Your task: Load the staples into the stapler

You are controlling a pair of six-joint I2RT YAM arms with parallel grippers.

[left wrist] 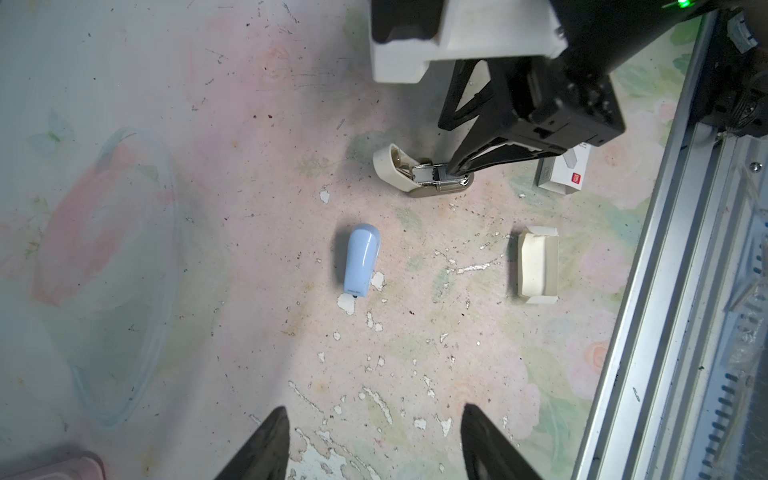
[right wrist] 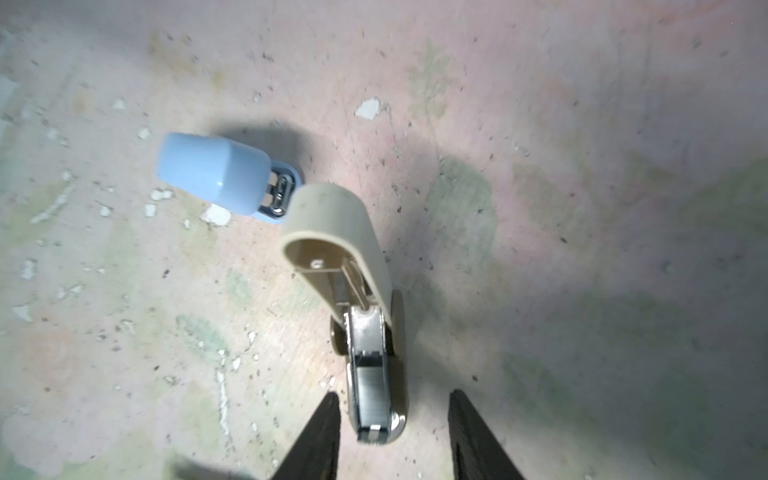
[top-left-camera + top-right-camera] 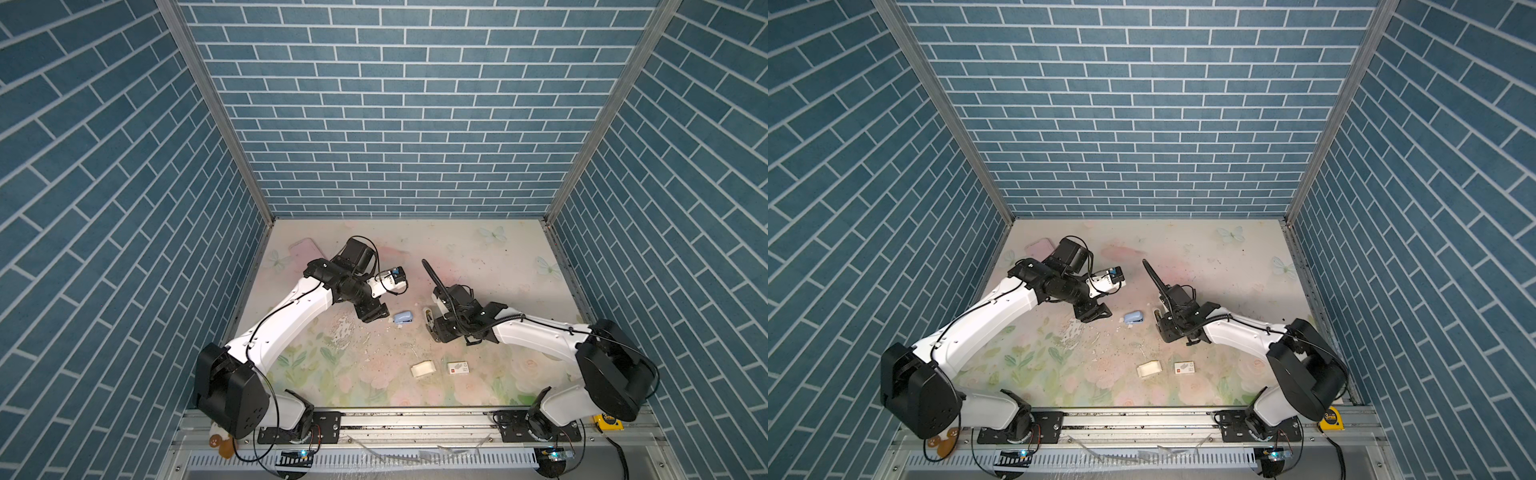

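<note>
The right gripper (image 2: 394,397), jaws apart and empty, straddles the open stapler (image 2: 336,224) near the tabletop's middle, with the staples (image 2: 371,390) lying lengthwise along its channel between them.

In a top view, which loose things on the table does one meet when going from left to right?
Pink flat thing → blue stapler → white card tray → red-marked white sleeve. The beige stapler overlaps the tray's span, so I leave it out.

We see a robotics lab cell: blue brick-print panels (image 3: 407,124) in aluminium framing (image 3: 221,116) wall the worn floral-print counter (image 3: 478,257); two white-and-black robot arms (image 3: 291,307) are mounted along the counter's front edge.
</note>
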